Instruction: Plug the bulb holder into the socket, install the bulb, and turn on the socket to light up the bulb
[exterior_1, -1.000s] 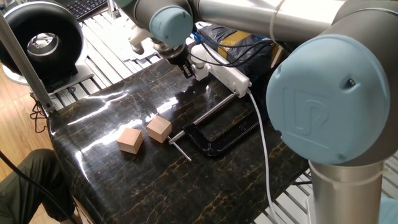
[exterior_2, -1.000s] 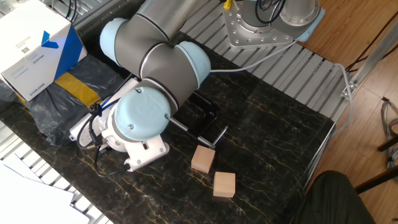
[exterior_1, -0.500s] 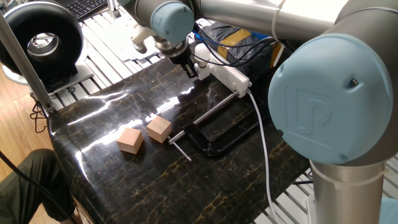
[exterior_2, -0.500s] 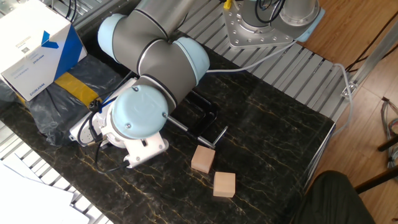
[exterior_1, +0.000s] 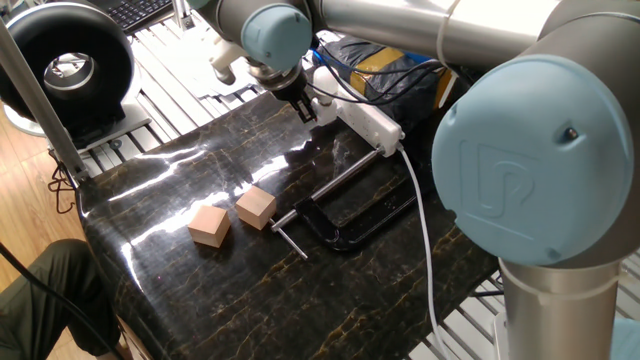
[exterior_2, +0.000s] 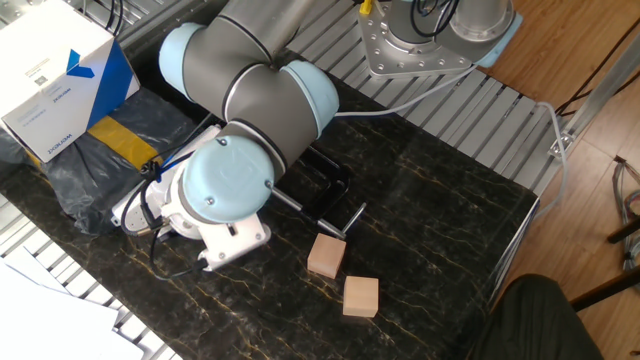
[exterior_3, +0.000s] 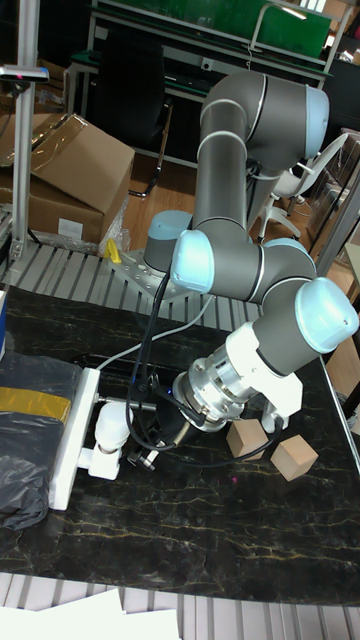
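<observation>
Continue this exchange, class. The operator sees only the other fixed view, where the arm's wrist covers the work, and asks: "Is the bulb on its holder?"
Observer: Yes. In the tall fixed view the bulb sits on the bulb holder, which juts from the socket.
Operator: Where is the tool?
Observer: The tool is right beside the bulb; I cannot tell whether it is open or shut.
Operator: Where does the cable run?
Observer: In one fixed view the white cable leaves the socket's end and runs towards the table's near edge.
</observation>
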